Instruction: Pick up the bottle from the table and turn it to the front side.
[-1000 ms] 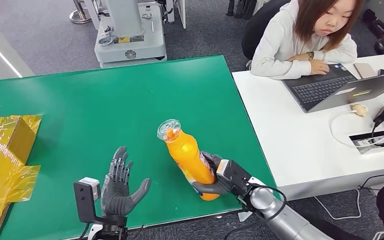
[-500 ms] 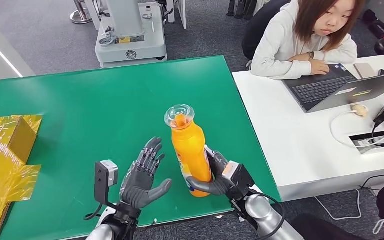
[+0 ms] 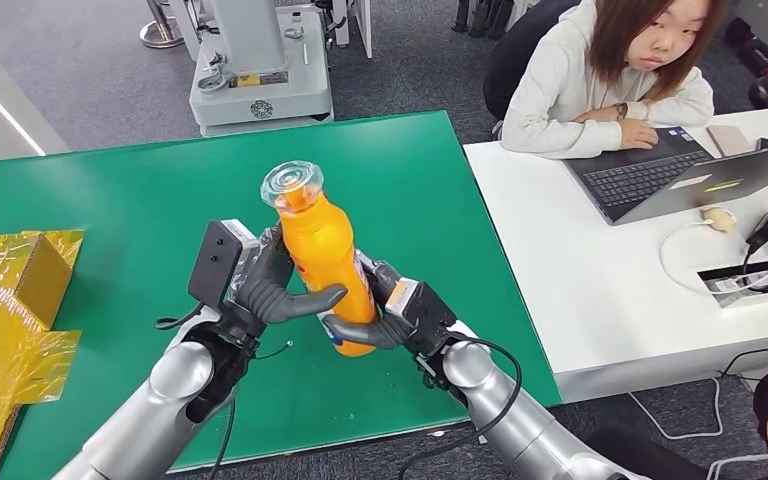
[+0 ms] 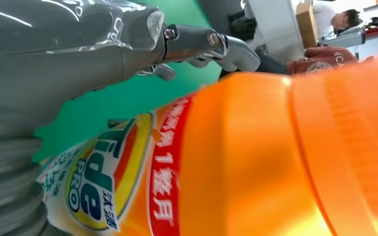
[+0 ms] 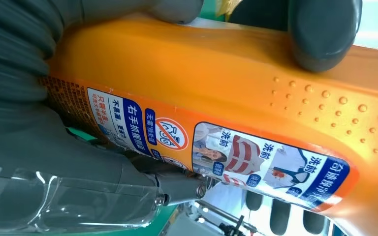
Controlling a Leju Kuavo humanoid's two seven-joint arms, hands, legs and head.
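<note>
Bottle: an orange bottle (image 3: 327, 262) with a clear cap sits at the centre of the head view, lifted above the green table (image 3: 140, 210).
Long axis: nearly upright, cap leaning toward the upper left of the frame.
Left hand: the left hand (image 3: 268, 288) wraps the bottle's middle from the left, thumb across its front.
Right hand: the right hand (image 3: 378, 318) grips the lower body from the right.
Label: the brand label faces the left wrist camera; the small-print panel faces the right.
Key relation: the bottle stands between both hands, equally near; a turn about its long axis looks likely.
Background: a person (image 3: 615, 75) sits at a laptop (image 3: 675, 172), upper right.
</note>
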